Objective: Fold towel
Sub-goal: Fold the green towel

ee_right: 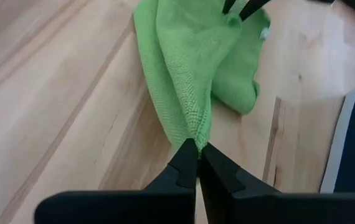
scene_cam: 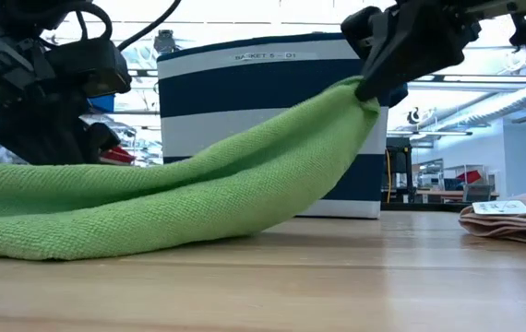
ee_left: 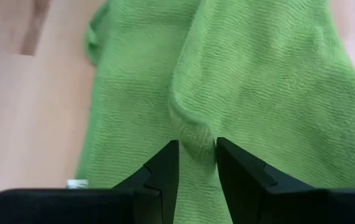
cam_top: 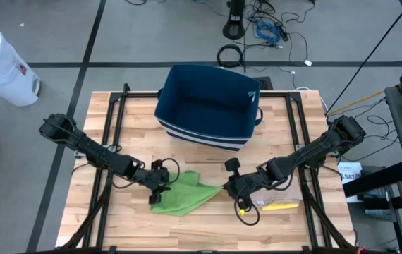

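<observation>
A green towel (cam_top: 183,196) lies crumpled on the wooden table, in front of a blue-and-white striped basket (cam_top: 208,106). My left gripper (cam_top: 163,185) is at the towel's left end, part open over a raised ridge of cloth (ee_left: 196,144). My right gripper (cam_top: 226,188) is shut on the towel's pointed right end. In the low view that end is raised off the table at the right gripper (scene_cam: 372,90). From there the towel (scene_cam: 198,194) slopes down leftward to the table, where the left gripper (scene_cam: 55,124) stands. My left gripper has a raised fold of the towel (ee_left: 196,149) between its two fingers (ee_left: 165,168), at the towel's left end. The cloth around it rests on the table. My right gripper pinches the towel's narrow right end (ee_right: 198,132) between its shut fingertips (ee_right: 187,158). That end is lifted above the table (scene_cam: 360,97). The cloth runs in a bunched band down toward the left gripper, and its lower part lies on the table.
The open basket (scene_cam: 272,120) stands just behind the towel. A yellow object (cam_top: 280,206) and a white tag lie on the table near my right gripper. A folded pink cloth (scene_cam: 512,221) sits at the table's right. Bare wood (cam_top: 187,229) lies along the near edge.
</observation>
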{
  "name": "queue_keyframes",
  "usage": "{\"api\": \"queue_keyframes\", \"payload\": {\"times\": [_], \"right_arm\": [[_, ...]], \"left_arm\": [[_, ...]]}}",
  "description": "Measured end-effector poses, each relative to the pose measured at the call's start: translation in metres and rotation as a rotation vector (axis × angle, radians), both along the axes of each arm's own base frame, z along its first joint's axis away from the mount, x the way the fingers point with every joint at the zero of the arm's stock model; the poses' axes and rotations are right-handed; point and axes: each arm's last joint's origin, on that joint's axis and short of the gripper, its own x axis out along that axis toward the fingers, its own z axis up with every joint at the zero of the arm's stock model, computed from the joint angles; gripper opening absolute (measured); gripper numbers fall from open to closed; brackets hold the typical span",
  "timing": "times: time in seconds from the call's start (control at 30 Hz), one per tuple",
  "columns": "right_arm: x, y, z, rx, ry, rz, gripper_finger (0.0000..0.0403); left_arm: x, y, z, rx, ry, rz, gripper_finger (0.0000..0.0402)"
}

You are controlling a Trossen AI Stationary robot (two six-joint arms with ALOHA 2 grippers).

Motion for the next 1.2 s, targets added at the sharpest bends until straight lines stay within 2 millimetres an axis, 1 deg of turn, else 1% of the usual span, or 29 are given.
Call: {"api": "queue_keyframes", "payload": {"times": [0.27, 0.5, 0.8, 0.9, 1.03, 1.13, 1.2], "right_arm": [[-0.0006, -0.0003, -0.0006, 0.005, 0.009, -0.009, 0.0], [-0.0003, -0.0001, -0.0003, 0.008, 0.005, -0.009, 0.0], [0.0002, 0.0002, 0.0002, 0.014, -0.002, -0.007, 0.0], [0.0002, 0.0002, 0.0003, 0.014, -0.002, -0.007, 0.0], [0.0002, 0.0003, 0.0002, 0.014, -0.002, -0.007, 0.0], [0.0003, 0.0004, 0.0002, 0.015, -0.003, -0.006, 0.0], [0.0004, 0.0004, 0.0003, 0.015, -0.004, -0.006, 0.0]], "left_arm": [[0.0009, 0.0021, 0.0012, 0.061, -0.034, 0.044, 0.0107], [0.0065, -0.0044, 0.008, -0.022, -0.112, -0.02, 0.0099], [0.0047, -0.0064, 0.0061, 0.016, -0.108, 0.001, 0.01], [0.004, -0.0064, 0.0057, 0.032, -0.111, 0.033, 0.0114], [0.0031, -0.0042, 0.0047, 0.076, -0.11, 0.074, 0.0154], [0.0032, -0.0042, 0.0048, 0.076, -0.112, 0.075, 0.0179], [0.0032, -0.0044, 0.0047, 0.07, -0.108, 0.069, 0.0187]]}}
